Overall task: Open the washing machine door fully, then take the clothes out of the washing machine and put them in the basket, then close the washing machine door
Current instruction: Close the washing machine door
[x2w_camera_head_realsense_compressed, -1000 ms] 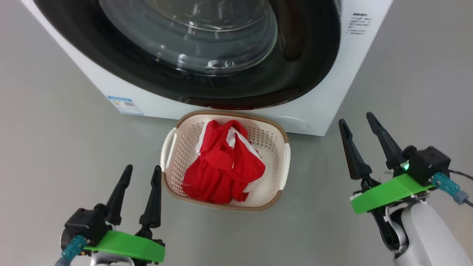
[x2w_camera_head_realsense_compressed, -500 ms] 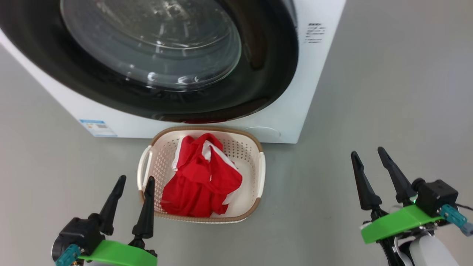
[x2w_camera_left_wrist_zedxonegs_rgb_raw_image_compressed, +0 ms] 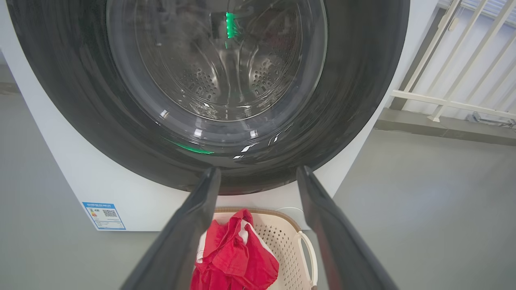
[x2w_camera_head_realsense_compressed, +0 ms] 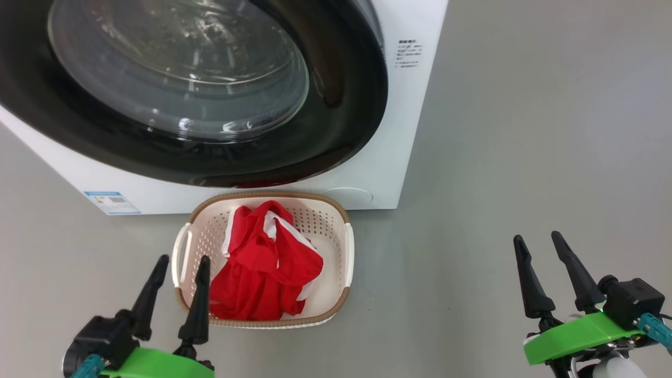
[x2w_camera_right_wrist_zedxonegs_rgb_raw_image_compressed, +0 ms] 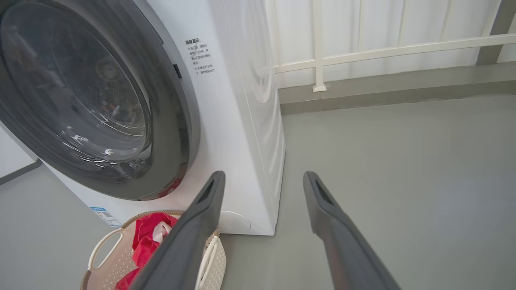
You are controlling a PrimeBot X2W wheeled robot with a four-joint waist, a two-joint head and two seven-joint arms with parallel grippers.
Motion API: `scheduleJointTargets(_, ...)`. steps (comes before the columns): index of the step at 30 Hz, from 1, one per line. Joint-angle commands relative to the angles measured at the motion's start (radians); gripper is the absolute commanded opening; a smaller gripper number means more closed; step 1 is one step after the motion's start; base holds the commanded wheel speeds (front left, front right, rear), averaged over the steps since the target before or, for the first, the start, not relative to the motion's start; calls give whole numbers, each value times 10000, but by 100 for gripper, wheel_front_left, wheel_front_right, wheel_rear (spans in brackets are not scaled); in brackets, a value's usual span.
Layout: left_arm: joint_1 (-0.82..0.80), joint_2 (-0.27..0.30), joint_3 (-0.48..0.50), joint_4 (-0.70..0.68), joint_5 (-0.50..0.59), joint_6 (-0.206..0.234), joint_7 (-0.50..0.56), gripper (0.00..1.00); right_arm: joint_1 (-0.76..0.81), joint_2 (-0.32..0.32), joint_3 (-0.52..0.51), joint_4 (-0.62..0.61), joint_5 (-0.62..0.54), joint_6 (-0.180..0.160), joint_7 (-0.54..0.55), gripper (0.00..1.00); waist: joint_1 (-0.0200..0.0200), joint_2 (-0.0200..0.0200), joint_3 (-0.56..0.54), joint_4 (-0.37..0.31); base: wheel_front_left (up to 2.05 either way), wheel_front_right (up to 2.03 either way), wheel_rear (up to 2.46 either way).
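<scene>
The washing machine stands ahead, its white body also in the right wrist view. The washing machine door lies flat against the front, with its black rim and glass bowl facing me. The basket sits on the floor just before the machine. The red and white clothes lie heaped inside it. My left gripper is open at the basket's near left corner, holding nothing. My right gripper is open over bare floor, well right of the basket.
Grey floor stretches to the right of the machine. A white railing and a low kerb run along the back wall. A blue label sticker marks the machine's lower left front.
The head camera has swung, so the machine and basket sit further left and both grippers lower in the view. Both grippers stay open and hold nothing.
</scene>
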Motion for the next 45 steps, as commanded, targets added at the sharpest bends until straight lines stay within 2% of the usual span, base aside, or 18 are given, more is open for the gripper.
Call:
scheduleJointTargets(1, 21, 263, 399, -287, -8, -54, -122, 100, 39, -45, 148, -293, -71, -11, -55, 100, 0, 0, -33, -80, 0, 0, 0)
scheduleJointTargets(18, 234, 276, 445, -445, -23, -54, -122, 100, 468, 46, -263, -366, -139, -11, -55, 100, 0, 0, -212, -263, 0, 0, 0)
scheduleJointTargets(45, 348, 264, 548, -410, -27, -54, -122, 100, 570, 98, -293, -358, -161, -11, -55, 100, 0, 0, -351, -220, 0, 0, 0)
